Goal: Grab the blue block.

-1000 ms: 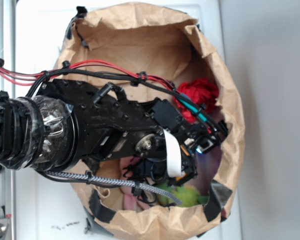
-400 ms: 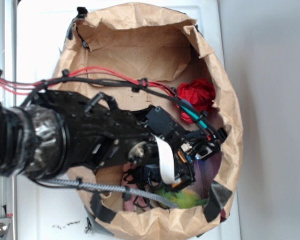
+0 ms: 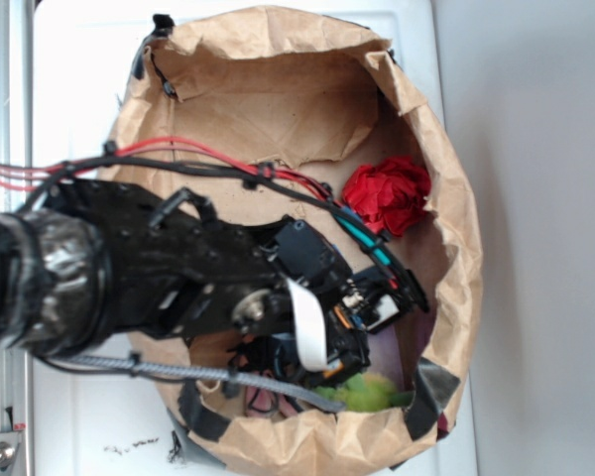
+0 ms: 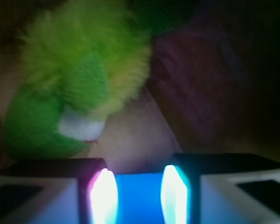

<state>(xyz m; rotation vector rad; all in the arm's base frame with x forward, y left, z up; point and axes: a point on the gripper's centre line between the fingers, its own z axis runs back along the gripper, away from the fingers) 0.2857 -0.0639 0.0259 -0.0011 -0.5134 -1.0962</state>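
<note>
**Inside the paper bag: claw clamped on blue block**

Between the two fingers at the bottom edge of the wrist view sits the blue block (image 4: 139, 198), bright blue, smooth, flat-faced. Only a short stretch shows, so its long axis and heading cannot be told; it runs out of the frame at the bottom. Gripper (image 4: 139, 196) is clenched on it, with the glowing inner face of each finger (image 4: 102, 196) pressed against a blue side. Fingers look boxy, white below, dark on top.

Just beyond the claw lies the yellow-green plush toy (image 4: 79, 88), fuzzy, blurred, with a small white patch low on it. Dark maroon fabric (image 4: 214, 88) lies to its right, soft-edged and out of focus. Tan bag floor shows between them.

Exterior view: black arm (image 3: 178, 278) reaches from the left into a brown paper bag (image 3: 278, 79), crumpled, wrinkled walls, rim rolled open, black tape patches on the lower rim. Red and black cables run along the arm's top, a braided grey cable below, and a white flat ribbon near the wrist. Red ruffled ball (image 3: 387, 193) rests against the bag's right wall, apart from the claw. Plush shows as a green scrap at the bag's lower edge. Block itself is hidden by the arm in this view.

Bag sits on a white tabletop (image 3: 79, 59); grey surface (image 3: 535, 198) to the right.
</note>
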